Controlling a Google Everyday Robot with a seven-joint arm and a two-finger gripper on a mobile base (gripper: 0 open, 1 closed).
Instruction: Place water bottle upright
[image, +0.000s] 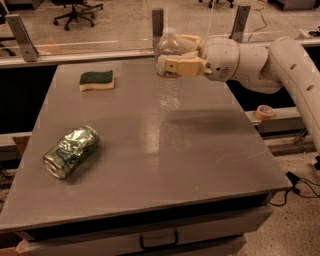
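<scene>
The water bottle (170, 85) is clear and ribbed with a white cap. It is upright at the back middle of the grey table (150, 165), and its base is still above the surface. My gripper (179, 59) reaches in from the right and is shut on the bottle's upper part, near the label band. One cream finger (184, 66) crosses the front of the bottle; the other is behind it.
A crushed green can (71, 151) lies on its side at the front left. A green and yellow sponge (96, 80) lies at the back left. A roll of tape (264, 111) sits on a ledge right of the table. A rail runs behind the table.
</scene>
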